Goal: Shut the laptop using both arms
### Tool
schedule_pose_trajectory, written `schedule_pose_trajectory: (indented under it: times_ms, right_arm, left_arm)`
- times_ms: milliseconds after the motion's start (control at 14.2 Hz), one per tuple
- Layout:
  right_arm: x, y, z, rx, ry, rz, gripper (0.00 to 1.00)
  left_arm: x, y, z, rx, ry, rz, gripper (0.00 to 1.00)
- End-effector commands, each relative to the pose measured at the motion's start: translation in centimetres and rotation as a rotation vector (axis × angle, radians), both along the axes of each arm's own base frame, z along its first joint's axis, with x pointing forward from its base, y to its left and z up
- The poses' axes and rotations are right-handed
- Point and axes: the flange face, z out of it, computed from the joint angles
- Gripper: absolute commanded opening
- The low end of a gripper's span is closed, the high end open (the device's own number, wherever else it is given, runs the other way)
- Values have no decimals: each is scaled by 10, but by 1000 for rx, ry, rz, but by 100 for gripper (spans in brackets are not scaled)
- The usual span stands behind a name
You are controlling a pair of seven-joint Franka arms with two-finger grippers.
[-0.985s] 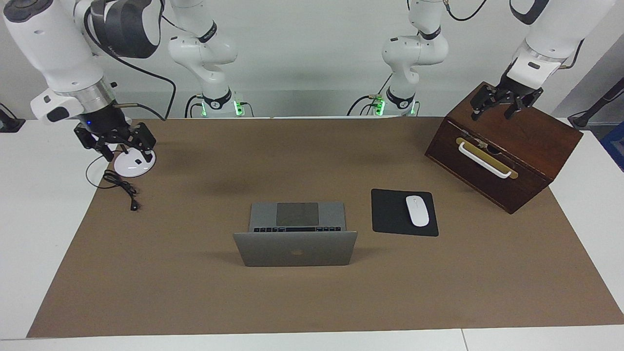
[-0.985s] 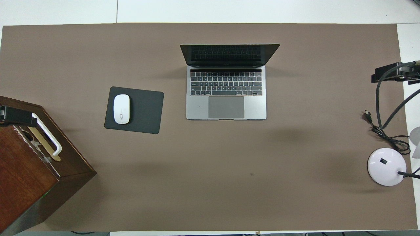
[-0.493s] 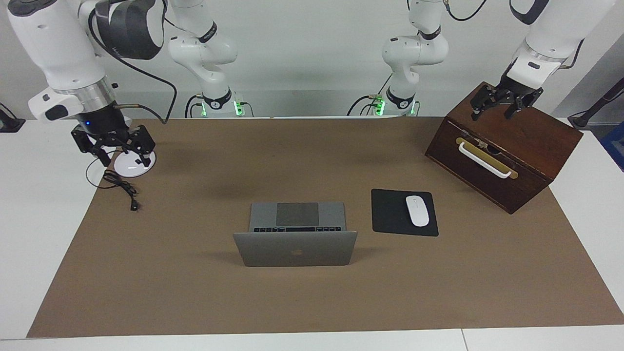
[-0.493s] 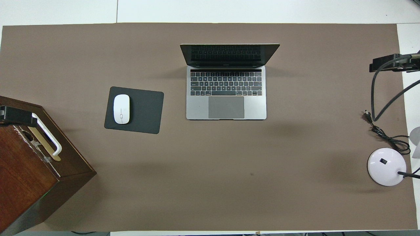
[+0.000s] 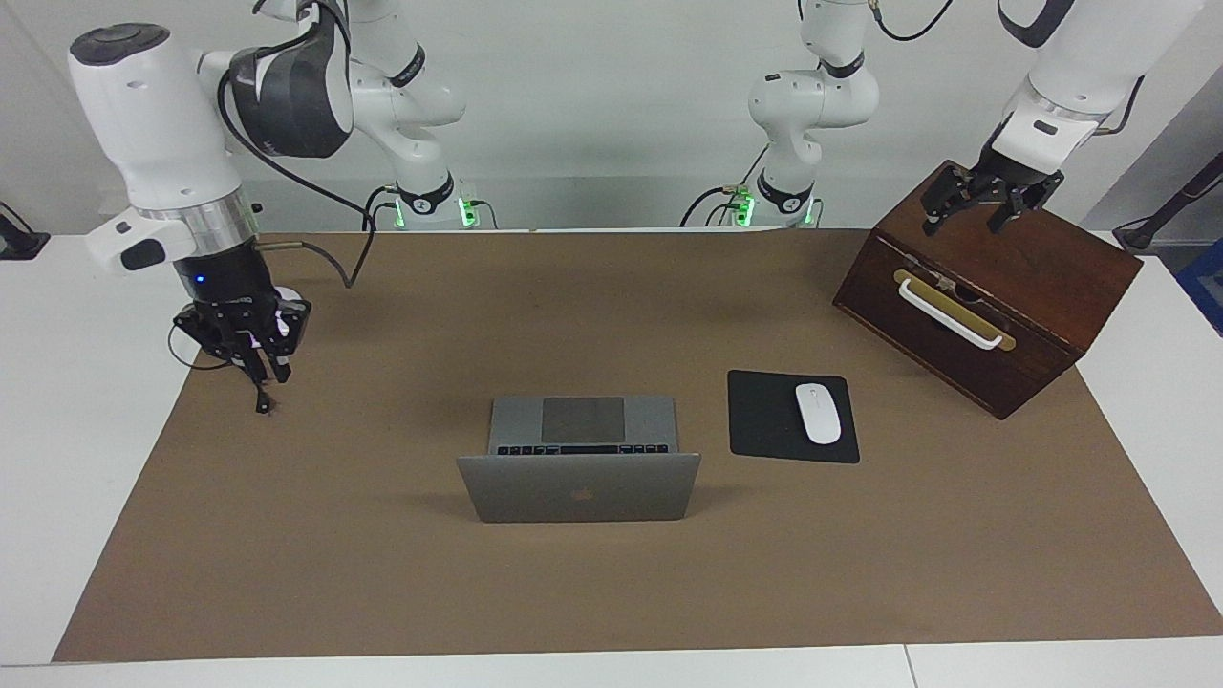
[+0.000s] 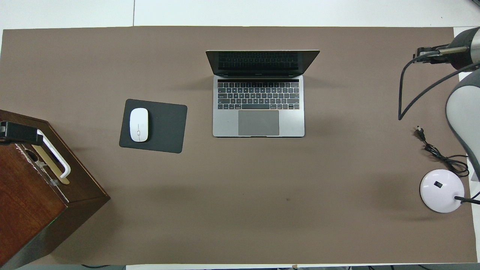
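The silver-grey laptop (image 5: 578, 487) stands open in the middle of the brown mat, its lid with the dark logo about upright and its screen toward the robots. Its keys and trackpad show in the overhead view (image 6: 258, 112). My right gripper (image 5: 253, 368) is closing and empty, pointing down over the black cable at the right arm's end of the mat, well apart from the laptop. It shows with its wrist in the overhead view. My left gripper (image 5: 967, 215) is open and empty above the wooden box's top, and waits there.
A black mouse pad (image 5: 764, 420) with a white mouse (image 5: 818, 413) lies beside the laptop toward the left arm's end. A dark wooden box (image 5: 994, 287) with a white handle stands there too. A white lamp base (image 6: 441, 190) and black cable (image 6: 437, 153) lie at the right arm's end.
The right arm has swung out from over the white lamp base to over the cable, and its gripper has turned and come lower. The left arm and the laptop have not moved.
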Motion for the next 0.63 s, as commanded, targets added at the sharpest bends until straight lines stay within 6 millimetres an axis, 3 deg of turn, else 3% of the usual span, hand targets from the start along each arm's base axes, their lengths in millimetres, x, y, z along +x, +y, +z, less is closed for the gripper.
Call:
schedule_pose_trajectory:
  times_ms: [0, 141, 563]
  right_arm:
    - [14, 19, -10, -22, -57, 22, 0]
    - [21, 42, -16, -42, -93, 60, 0]
    - [47, 85, -24, -46, -299, 115, 0]
  left_arm:
    - [-2, 0, 5, 16, -4, -9, 100]
    - [-2, 0, 5, 16, -7, -10, 100]
    - [-2, 0, 5, 17, -4, -7, 100]
